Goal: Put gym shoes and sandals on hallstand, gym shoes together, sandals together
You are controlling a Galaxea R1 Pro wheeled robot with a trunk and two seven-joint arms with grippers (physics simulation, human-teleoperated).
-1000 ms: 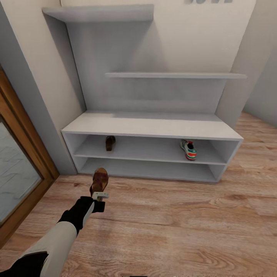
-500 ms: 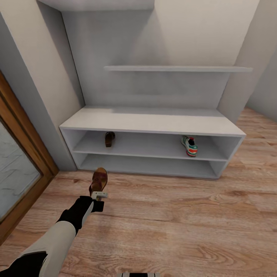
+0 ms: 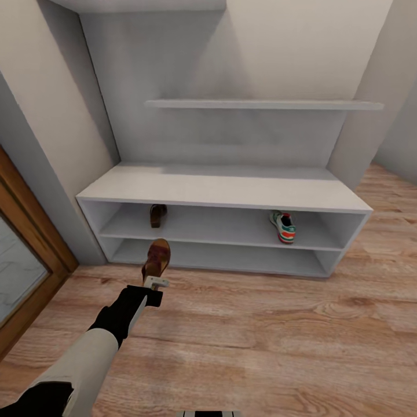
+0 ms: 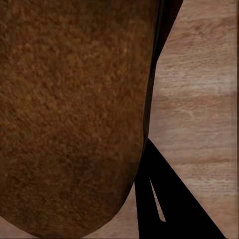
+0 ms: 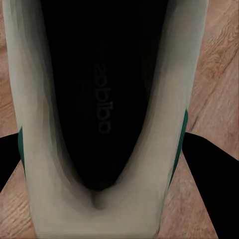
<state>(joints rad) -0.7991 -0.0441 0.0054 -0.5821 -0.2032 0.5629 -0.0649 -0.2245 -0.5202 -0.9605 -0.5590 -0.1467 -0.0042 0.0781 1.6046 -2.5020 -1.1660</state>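
The light-grey hallstand (image 3: 220,188) stands against the wall ahead. On its upper open shelf lie one brown sandal (image 3: 157,215) at the left and one white gym shoe (image 3: 283,226) with green and orange accents at the right. My left gripper (image 3: 155,284) is shut on the heel of the second sandal (image 3: 157,259), held toe-forward just in front of the lower shelf's left end. This sandal's brown sole (image 4: 69,114) looms close beside a black finger (image 4: 164,194). My right gripper (image 5: 104,199) is shut on the second gym shoe (image 5: 99,99), whose dark opening faces the camera, above the corridor floor (image 5: 219,59).
A wood-framed glass door (image 3: 23,255) stands at the left, close to the rack's end. A grey wall corner (image 3: 370,116) rises at the right. Staggered wall shelves (image 3: 260,105) hang above the bench. Wood-plank floor (image 3: 278,324) stretches between me and the rack.
The view has shifted closer to the rack and a little right. My left arm has carried the sandal forward, from over the floor to in front of the lower shelf.
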